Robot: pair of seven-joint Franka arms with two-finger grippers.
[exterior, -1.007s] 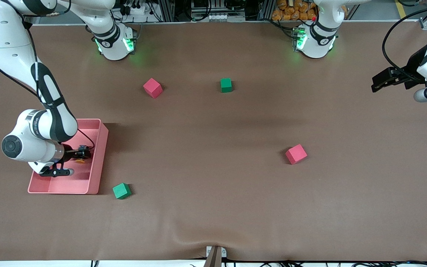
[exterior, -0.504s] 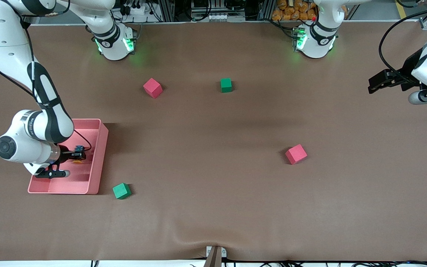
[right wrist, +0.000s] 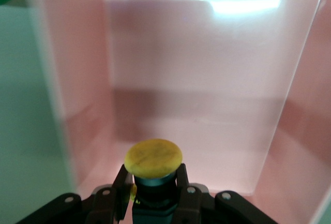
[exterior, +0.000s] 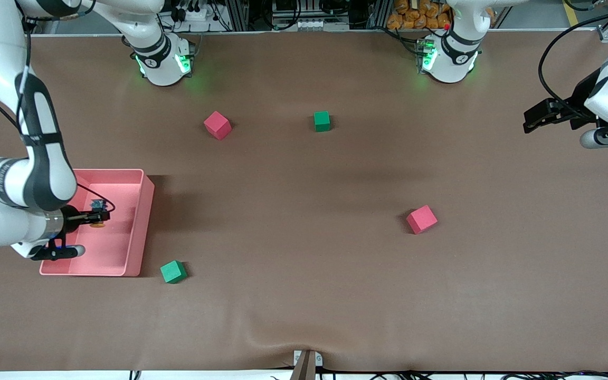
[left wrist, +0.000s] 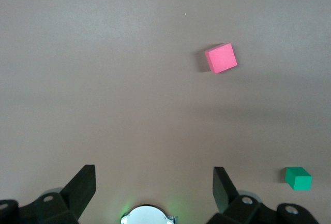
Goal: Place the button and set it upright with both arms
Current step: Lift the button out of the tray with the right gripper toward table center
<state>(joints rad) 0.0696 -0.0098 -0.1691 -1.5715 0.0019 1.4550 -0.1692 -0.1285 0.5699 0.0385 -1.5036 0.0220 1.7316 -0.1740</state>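
The button (right wrist: 153,168) has a round orange-yellow cap on a dark stubby body. My right gripper (right wrist: 153,182) is shut on that dark body, cap pointing away from the wrist. In the front view the right gripper (exterior: 98,216) holds the button (exterior: 97,224) over the pink tray (exterior: 143,221). My left gripper (exterior: 532,120) waits in the air over the left arm's end of the table, open with nothing between its fingers (left wrist: 83,185).
A green cube (exterior: 173,272) lies beside the tray, nearer the front camera. A pink cube (exterior: 217,125) and a green cube (exterior: 322,121) lie toward the robots' bases. Another pink cube (exterior: 421,219) sits mid-table toward the left arm's end.
The right gripper closed on the button and has lifted it and drawn it back over the tray toward the right arm's end. The left gripper shifted slightly.
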